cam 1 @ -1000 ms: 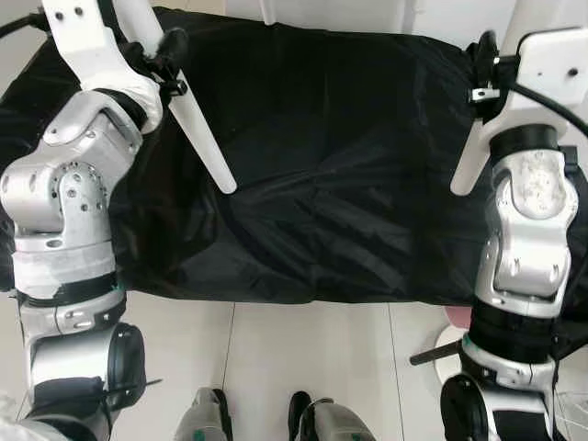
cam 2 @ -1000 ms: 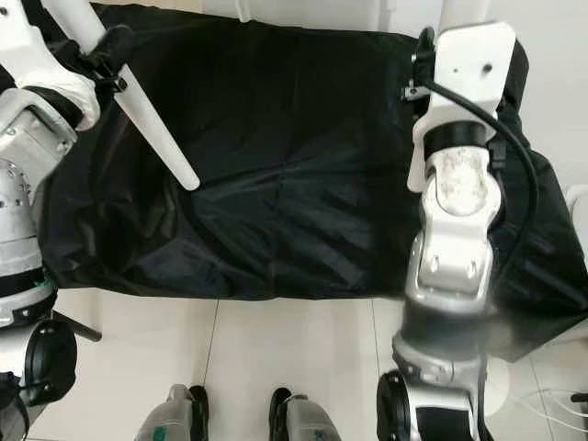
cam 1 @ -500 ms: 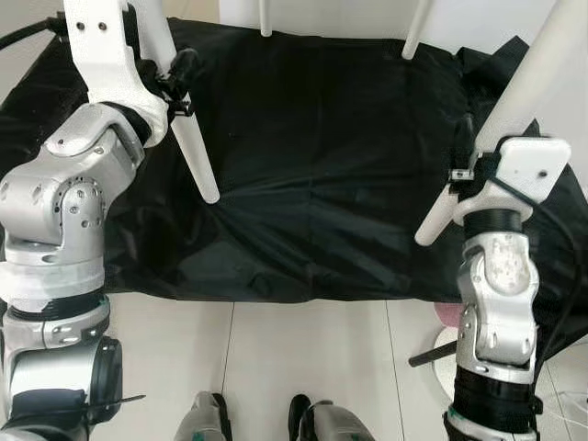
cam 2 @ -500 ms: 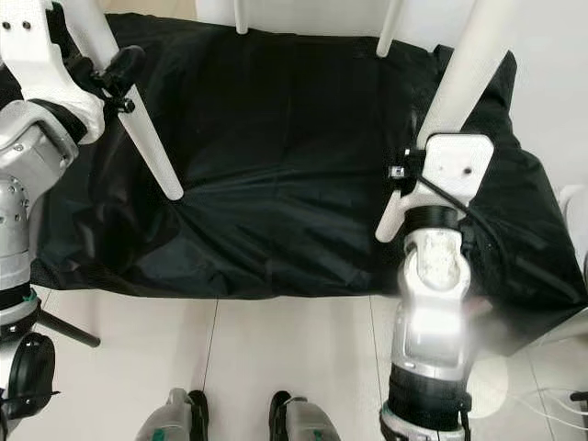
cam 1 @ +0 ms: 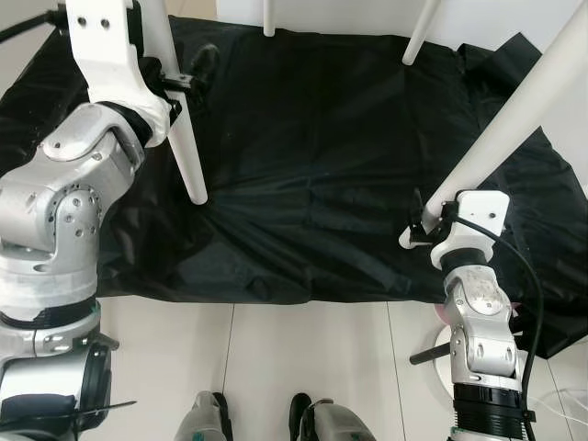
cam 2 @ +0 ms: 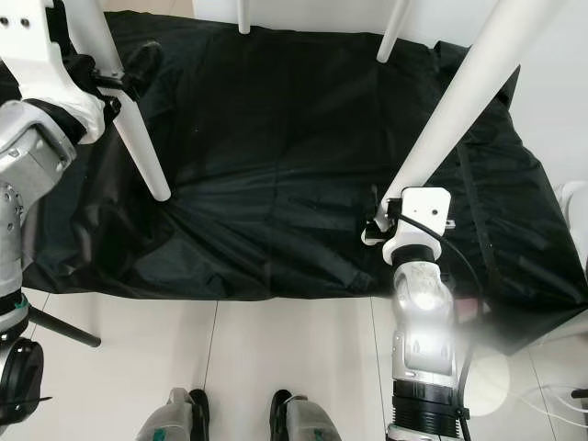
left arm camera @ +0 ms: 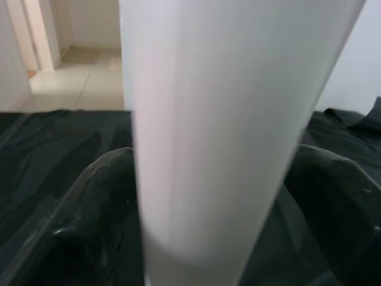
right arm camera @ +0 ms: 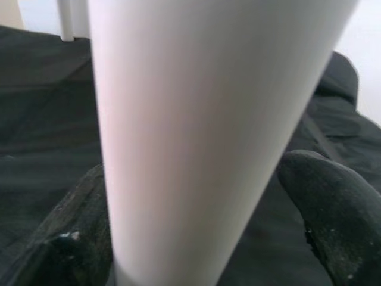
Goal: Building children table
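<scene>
Two white table legs slant down over a black sheet (cam 1: 322,165) on a table top. My left gripper (cam 1: 181,81) is shut on the near left leg (cam 1: 186,147), whose foot rests on the sheet. My right gripper (cam 1: 430,220) is shut on the near right leg (cam 1: 510,119), close to its lower end. In the left wrist view that leg (left arm camera: 226,137) passes between the black fingers (left arm camera: 95,214). The right wrist view has the other leg (right arm camera: 202,131) pressed between its fingers (right arm camera: 330,202). Two far legs (cam 1: 269,16) (cam 1: 421,28) stand at the sheet's back edge.
Pale tiled floor (cam 1: 303,358) lies in front of the sheet, with my feet (cam 1: 207,418) on it. A white and pink object (cam 1: 447,349) sits by my right arm's base. A black rod (cam 2: 60,326) slants over the tiles at the left.
My right arm has dropped low and toward me, sliding to the right leg's lower end. The left leg has swung more upright. The far legs have come further into view.
</scene>
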`<state>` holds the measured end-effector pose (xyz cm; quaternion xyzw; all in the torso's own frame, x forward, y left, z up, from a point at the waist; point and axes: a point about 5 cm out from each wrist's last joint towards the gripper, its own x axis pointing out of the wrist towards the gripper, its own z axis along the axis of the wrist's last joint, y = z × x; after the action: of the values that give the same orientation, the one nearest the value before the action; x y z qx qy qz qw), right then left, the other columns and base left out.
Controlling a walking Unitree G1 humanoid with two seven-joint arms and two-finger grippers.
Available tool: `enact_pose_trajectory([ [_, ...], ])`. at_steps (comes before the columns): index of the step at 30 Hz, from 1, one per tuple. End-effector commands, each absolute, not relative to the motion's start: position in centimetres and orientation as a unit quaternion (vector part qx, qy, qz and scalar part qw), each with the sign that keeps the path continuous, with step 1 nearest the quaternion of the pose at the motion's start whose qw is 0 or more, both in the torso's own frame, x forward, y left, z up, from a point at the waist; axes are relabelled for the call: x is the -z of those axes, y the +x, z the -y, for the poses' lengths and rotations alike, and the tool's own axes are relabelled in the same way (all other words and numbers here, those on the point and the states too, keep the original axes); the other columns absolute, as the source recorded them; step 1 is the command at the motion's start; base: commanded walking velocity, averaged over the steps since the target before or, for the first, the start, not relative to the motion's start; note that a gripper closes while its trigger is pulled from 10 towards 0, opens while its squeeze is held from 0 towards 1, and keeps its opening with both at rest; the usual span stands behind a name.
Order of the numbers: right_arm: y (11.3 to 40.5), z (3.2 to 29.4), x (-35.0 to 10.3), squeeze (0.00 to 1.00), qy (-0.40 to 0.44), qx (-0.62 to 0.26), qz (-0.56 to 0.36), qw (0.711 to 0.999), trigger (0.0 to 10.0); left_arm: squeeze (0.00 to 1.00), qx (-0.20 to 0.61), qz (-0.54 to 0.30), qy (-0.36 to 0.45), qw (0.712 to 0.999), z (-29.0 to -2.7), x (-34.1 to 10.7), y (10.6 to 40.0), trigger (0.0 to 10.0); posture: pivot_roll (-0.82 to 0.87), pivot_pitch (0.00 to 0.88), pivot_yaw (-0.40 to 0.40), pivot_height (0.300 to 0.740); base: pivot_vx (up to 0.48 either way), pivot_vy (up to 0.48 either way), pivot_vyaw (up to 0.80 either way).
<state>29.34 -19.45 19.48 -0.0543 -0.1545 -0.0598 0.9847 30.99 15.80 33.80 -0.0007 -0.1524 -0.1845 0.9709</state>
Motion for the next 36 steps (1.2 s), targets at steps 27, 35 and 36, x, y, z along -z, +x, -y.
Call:
enact_pose_trajectory([
  [27,25.8,20.2,-16.3,0.00,-0.039,0.088,0.177,0.979,10.0,0.00,0.242,0.137,0.066,0.958,-20.3,-25.9,27.0,10.0,0.03,0.208,-0.039,0.740,0.000,0.000,0.00],
  [35,24.7,19.9,-14.4,0.00,-0.052,0.072,0.154,0.984,10.0,0.00,0.204,0.119,0.029,0.971,-22.0,-22.2,25.5,10.0,0.03,0.205,-0.042,0.740,0.000,0.000,0.00],
  [36,24.5,19.9,-13.9,0.00,-0.063,0.067,0.149,0.984,10.0,0.00,0.202,0.109,0.033,0.973,-22.4,-21.4,25.3,10.0,0.04,0.204,-0.044,0.740,0.000,0.000,0.00],
])
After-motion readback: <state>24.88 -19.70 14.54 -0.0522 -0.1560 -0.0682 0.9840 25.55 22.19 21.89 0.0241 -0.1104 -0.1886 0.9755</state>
